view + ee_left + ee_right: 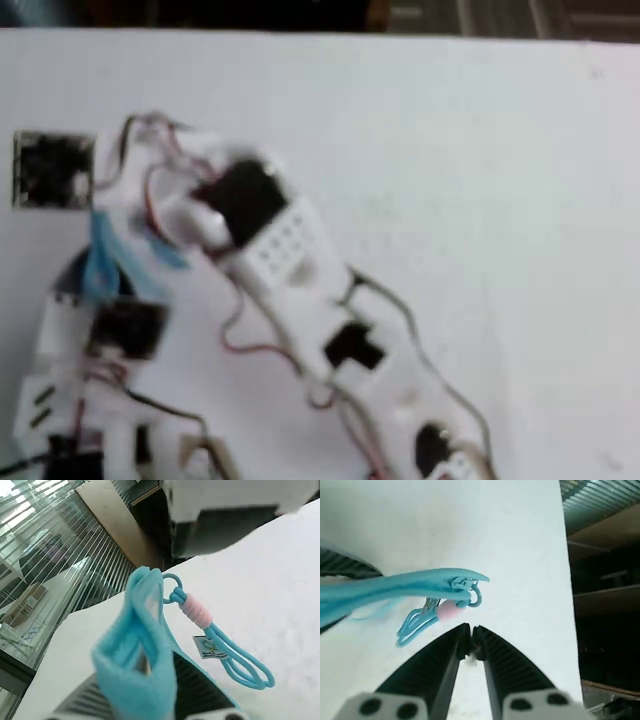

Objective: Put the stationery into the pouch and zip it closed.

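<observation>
The light-blue pouch (106,256) is held off the white table (460,200) at the left, with my left gripper (104,290) shut on it. In the left wrist view the pouch (134,670) stands on edge between two ribbed fingers (194,689). Its zipper ring (172,587), pink bead (195,611) and cyan cord loop (241,666) hang beside it. In the right wrist view my right gripper (470,640) is shut with nothing seen between its tips, a little short of the pouch (395,587) and its zipper ring (476,595). No loose stationery is visible.
My right arm (300,290) stretches diagonally from the bottom right toward the pouch, and part of it (225,520) looms close over the pouch. My right wrist's camera board is at the far left. Bare table spreads to the right and back.
</observation>
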